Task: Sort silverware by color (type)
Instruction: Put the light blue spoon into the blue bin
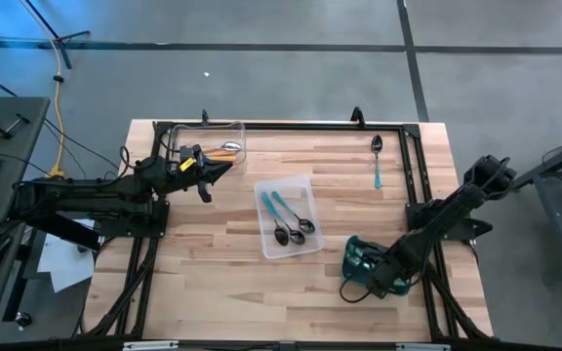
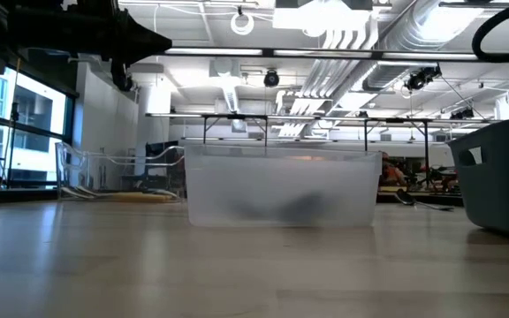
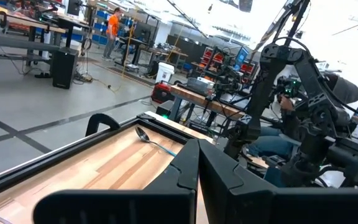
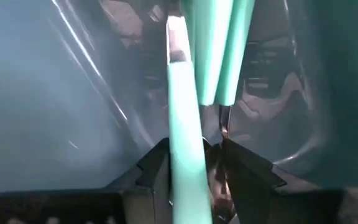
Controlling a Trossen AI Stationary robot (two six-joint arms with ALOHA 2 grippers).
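We see the right gripper sunk in the dark teal plastic bin, its fingers slightly apart around a pale green spoon handle; the spoons' bowls are hidden. The left gripper, fingers pressed together, hovers beside the clear tray of orange-handled spoons.

We find no text, label, brand, number or sign that we can read in any view; nothing legible stands on the table, the trays, the bin, the arms or the room behind.
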